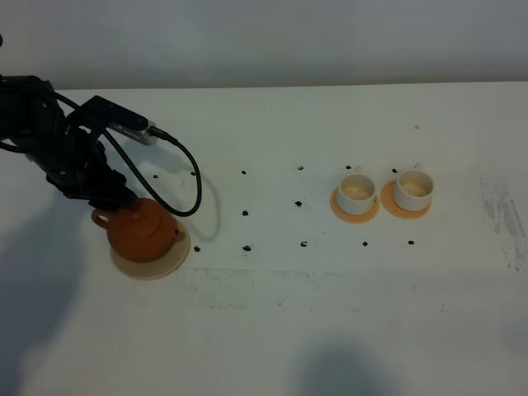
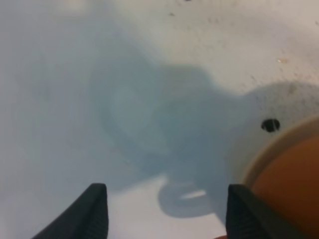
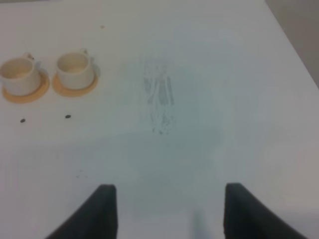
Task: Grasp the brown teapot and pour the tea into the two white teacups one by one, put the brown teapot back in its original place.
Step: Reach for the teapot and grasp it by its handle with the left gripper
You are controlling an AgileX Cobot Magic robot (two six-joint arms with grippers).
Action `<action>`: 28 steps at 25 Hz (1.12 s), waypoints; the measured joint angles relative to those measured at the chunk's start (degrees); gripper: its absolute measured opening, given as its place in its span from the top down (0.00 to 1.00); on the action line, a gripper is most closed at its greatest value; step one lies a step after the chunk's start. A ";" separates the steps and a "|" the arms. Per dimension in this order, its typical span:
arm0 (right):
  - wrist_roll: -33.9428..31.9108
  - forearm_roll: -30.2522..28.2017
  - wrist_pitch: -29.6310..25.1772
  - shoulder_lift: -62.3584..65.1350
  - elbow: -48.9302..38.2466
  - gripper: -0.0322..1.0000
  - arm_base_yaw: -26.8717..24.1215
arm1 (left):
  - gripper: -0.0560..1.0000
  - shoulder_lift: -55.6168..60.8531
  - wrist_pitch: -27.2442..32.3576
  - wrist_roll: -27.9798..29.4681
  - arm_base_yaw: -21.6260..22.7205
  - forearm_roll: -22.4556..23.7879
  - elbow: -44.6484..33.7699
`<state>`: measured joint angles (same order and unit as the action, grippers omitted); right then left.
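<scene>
Sitting on beige coaster (image 1: 176, 262): squat red-brn teapot (image 1: 142, 232)

A white bench (image 1: 330, 330) fills the view. A pale beige coaster (image 1: 157, 268) lies toward its left edge, about midway between the far and near edges. Right of the middle, two orange-tan saucers (image 1: 355, 218) lie side by side, just beside each other. Small black dots (image 1: 245, 213) mark the surface in rows between the coaster and the saucers. A grey scuff (image 1: 503, 216) streaks the bench near its right edge, and fainter smudges (image 1: 272, 276) run across the middle.
</scene>
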<state>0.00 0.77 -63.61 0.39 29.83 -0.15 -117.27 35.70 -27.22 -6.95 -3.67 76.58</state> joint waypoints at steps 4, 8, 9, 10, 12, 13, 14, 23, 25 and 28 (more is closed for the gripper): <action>0.00 0.00 0.00 0.00 0.00 0.53 0.00 | 0.47 0.00 1.46 -0.05 -0.06 0.00 0.00; 0.00 0.00 0.00 0.00 0.00 0.53 0.00 | 0.47 -0.04 2.35 -0.05 -0.06 -0.06 0.00; 0.00 0.00 0.00 0.00 0.00 0.53 0.00 | 0.47 -0.04 2.46 -0.05 -0.06 -0.12 0.00; 0.00 0.00 0.00 0.00 0.00 0.53 0.00 | 0.47 -0.04 2.46 -0.05 -0.06 -0.28 0.00; 0.00 0.00 0.00 0.00 0.00 0.53 0.00 | 0.47 -0.04 2.63 -0.05 -0.06 -0.72 0.00; 0.00 0.00 0.00 0.00 0.00 0.53 0.00 | 0.47 -0.04 2.78 -0.05 -0.06 -0.93 0.00; 0.00 0.00 0.00 0.00 0.00 0.53 0.00 | 0.47 -0.04 3.01 -0.05 -0.06 -1.10 0.00; 0.00 0.00 0.00 0.00 0.00 0.53 0.00 | 0.47 -0.04 5.55 -0.05 -0.06 -1.24 0.00; 0.00 0.00 0.00 0.00 0.00 0.53 0.00 | 0.47 -0.04 6.04 -0.05 -0.06 -1.36 0.00; 0.00 0.00 0.00 0.00 0.00 0.53 0.00 | 0.47 -0.04 6.68 0.51 -0.06 -1.38 0.00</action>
<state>0.00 0.77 -63.61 0.39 29.83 -0.15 -117.31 42.39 -26.71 -7.01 -5.05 76.58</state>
